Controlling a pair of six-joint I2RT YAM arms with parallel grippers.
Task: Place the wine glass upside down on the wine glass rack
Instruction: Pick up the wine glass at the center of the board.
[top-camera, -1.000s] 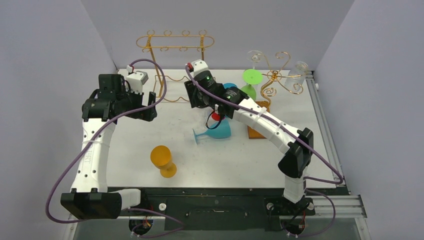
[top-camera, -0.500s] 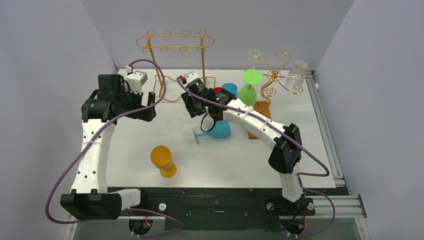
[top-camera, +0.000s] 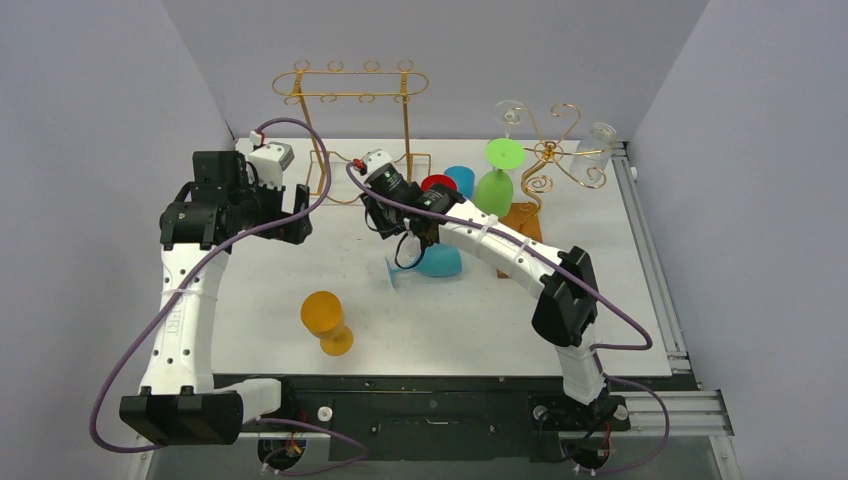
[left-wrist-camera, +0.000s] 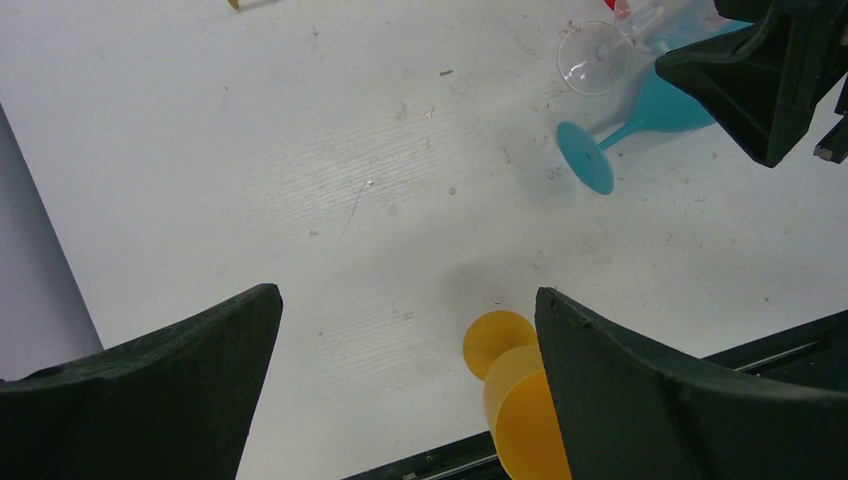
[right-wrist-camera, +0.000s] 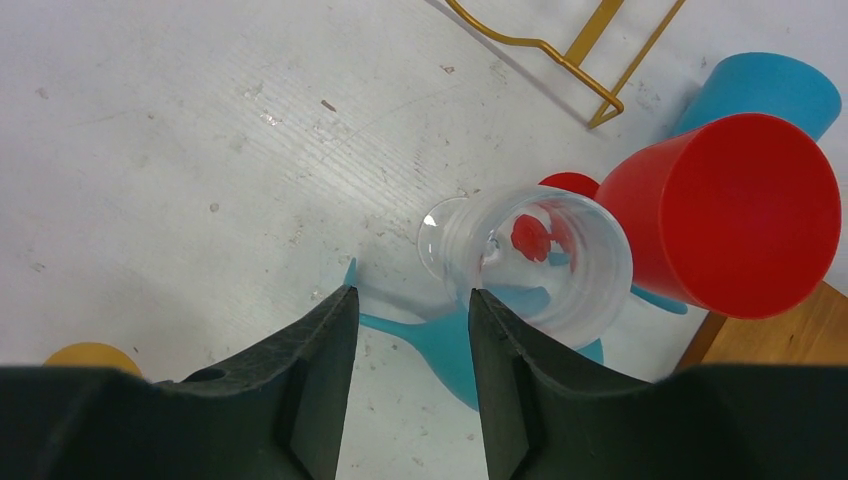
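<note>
So the clear wine glass (right-wrist-camera: 528, 268) is fully see-through with faint rings round the bowl. It's standing upright on the table (right-wrist-camera: 180, 150), over the teal glass (right-wrist-camera: 440, 345), with the red cup (right-wrist-camera: 735, 215) just beside it at 3 o'clock. The right gripper (right-wrist-camera: 408, 300) is at its 7 o'clock, jaws narrowly apart and gripping nothing. The left gripper (left-wrist-camera: 408, 310) is spread wide.
</note>
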